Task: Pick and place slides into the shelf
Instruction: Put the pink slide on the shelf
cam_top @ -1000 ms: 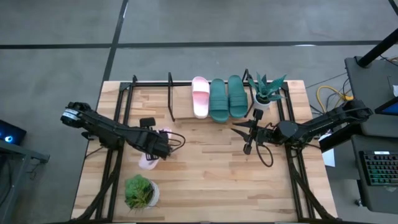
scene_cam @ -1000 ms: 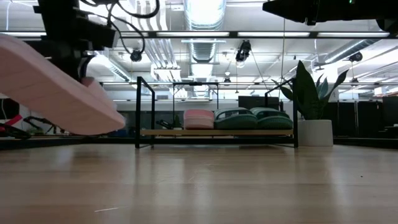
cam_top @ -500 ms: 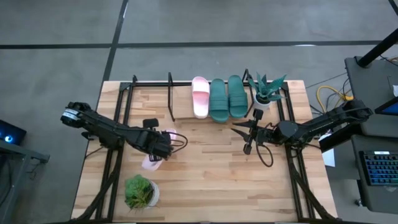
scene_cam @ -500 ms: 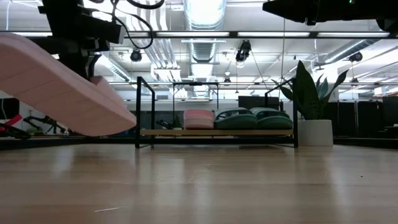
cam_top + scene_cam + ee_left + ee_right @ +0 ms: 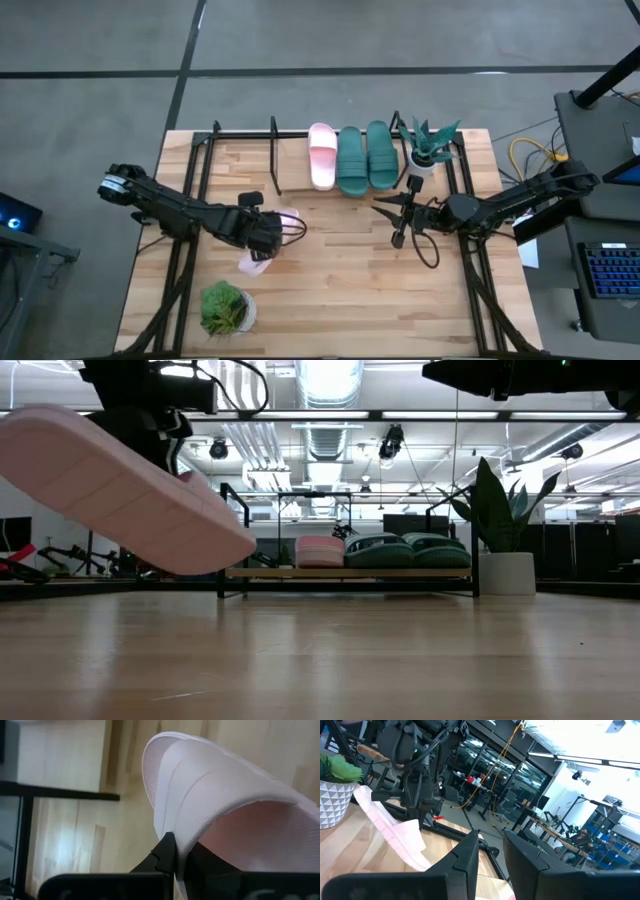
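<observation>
Fingers [image 5: 167, 851] of the left gripper [image 5: 268, 236] are clamped on the pink slide [image 5: 262, 243] (held airborne, tilted, for shelf [image 5: 290, 190] placement); right gripper [image 5: 398, 212] is spread, empty.

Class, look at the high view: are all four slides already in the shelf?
No. Three slides sit in the shelf; the left gripper holds a light pink slide above the table.

Two slender black arms of jointed tubular links. The left arm [image 5: 170, 208] carried a pale silvery fitting at its outer joint and loose black cable loops near the wrist — the right arm [image 5: 500, 205] likewise trailed a looping black cable. Fingers [image 5: 465, 857] were matte black, angular, wedge-shaped
</observation>
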### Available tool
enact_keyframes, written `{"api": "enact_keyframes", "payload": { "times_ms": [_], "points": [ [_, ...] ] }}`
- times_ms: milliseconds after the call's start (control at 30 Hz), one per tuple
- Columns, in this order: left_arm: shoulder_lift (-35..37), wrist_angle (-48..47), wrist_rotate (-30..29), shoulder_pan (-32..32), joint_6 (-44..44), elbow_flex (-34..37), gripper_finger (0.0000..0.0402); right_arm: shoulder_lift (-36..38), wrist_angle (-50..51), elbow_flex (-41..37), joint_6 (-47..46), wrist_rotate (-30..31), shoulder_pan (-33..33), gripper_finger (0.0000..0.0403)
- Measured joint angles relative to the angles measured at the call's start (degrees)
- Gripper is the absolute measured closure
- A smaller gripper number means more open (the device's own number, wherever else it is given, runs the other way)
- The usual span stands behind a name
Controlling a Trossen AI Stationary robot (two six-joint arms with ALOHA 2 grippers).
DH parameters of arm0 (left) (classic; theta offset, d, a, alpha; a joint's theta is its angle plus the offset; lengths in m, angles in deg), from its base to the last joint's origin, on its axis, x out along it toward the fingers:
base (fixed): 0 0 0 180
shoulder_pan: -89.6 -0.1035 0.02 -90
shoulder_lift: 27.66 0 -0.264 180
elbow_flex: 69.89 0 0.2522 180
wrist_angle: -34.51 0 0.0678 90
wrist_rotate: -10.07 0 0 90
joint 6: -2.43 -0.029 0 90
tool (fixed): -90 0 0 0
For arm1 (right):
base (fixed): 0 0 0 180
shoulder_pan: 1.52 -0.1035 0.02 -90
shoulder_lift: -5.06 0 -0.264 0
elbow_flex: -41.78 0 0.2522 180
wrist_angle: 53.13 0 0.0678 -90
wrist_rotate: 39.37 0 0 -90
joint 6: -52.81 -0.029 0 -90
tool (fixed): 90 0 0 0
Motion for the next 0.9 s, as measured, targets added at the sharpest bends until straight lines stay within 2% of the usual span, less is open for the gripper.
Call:
{"api": "enact_keyframes", "payload": {
  "times_ms": [633, 900],
  "points": [
    [0.0, 12.8, -6.5, 0.0, -4.5, 0.0, 0.0401, 0.0, 0.0, 0.0, 0.0, 0.0, 0.0, 0.0321],
    [0.0, 20.2, -8.5, -0.1, -11.1, 0.0, 0.0401, 0.0, 0.0, 0.0, 0.0, 0.0, 0.0, 0.0321]
  ]
}}
